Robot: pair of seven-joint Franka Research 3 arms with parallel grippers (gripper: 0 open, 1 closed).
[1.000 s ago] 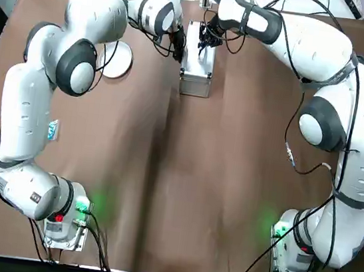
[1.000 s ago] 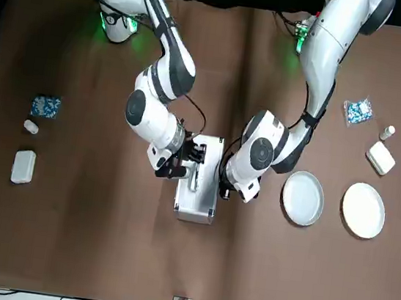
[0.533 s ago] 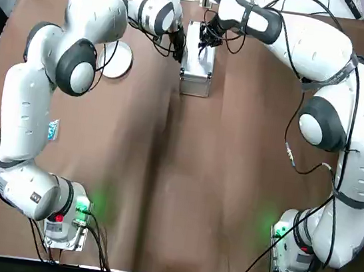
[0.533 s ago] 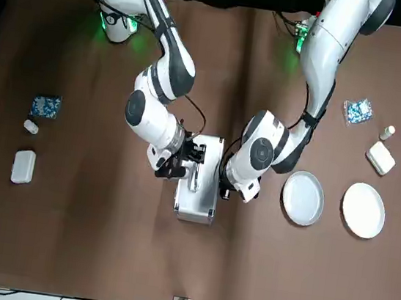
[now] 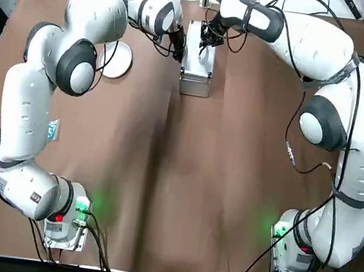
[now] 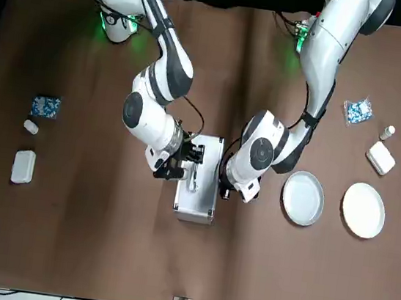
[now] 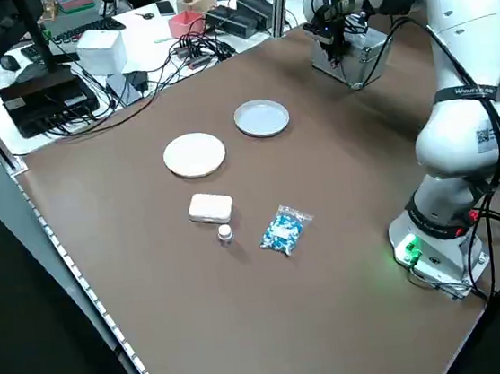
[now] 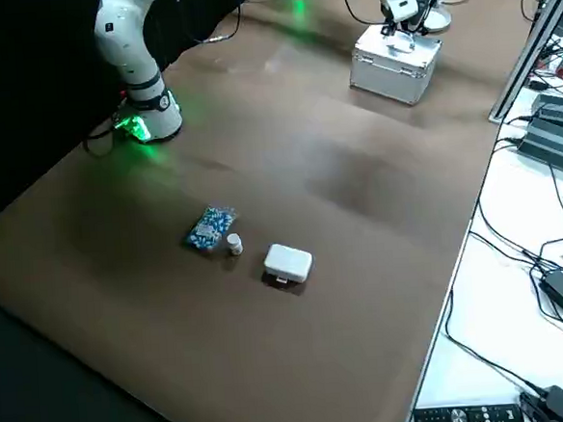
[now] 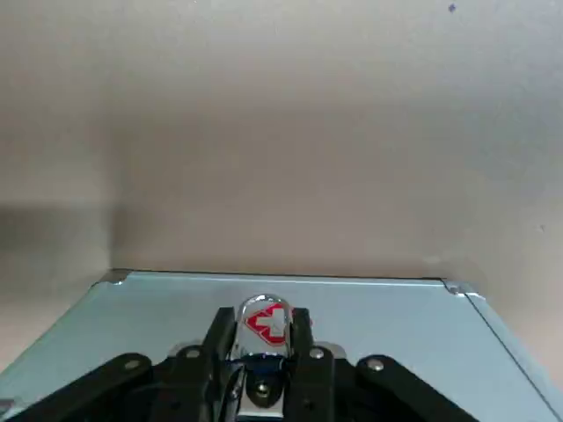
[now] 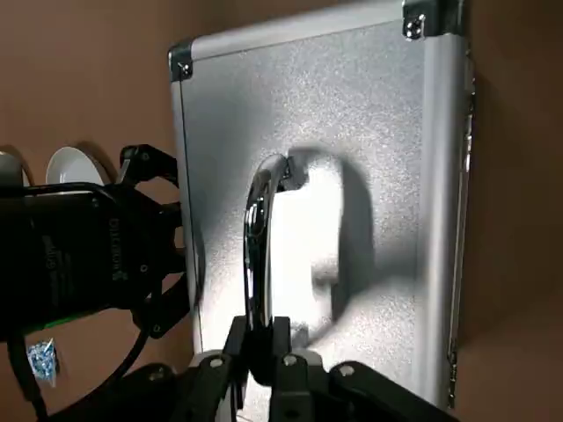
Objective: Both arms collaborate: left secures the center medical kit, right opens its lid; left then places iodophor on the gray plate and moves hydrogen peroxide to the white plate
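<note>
The silver medical kit (image 5: 197, 67) stands at the far middle of the table with its lid down. My left gripper (image 5: 179, 47) is at the kit's left side wall; in the left wrist view it (image 9: 261, 365) is shut on a chrome latch (image 9: 263, 323) with a red cross. My right gripper (image 6: 187, 164) is over the lid, and in the right wrist view it (image 10: 258, 347) is shut on the chrome handle (image 10: 257, 229). The gray plate (image 6: 303, 197) and the white plate (image 6: 363, 210) lie beside the kit, on the left arm's side. Iodophor and hydrogen peroxide are out of view.
On the left arm's side lie a blue packet (image 6: 358, 110), a small bottle (image 6: 387, 132) and a white box (image 6: 380, 157). A matching packet (image 6: 45, 106), bottle (image 6: 31, 126) and box (image 6: 23, 166) lie on the right arm's side. Cables and equipment crowd the desk (image 7: 109, 59) beyond the table.
The right arm's wrist has shifted a little while holding the handle. The kit, its lid and the left gripper look the same.
</note>
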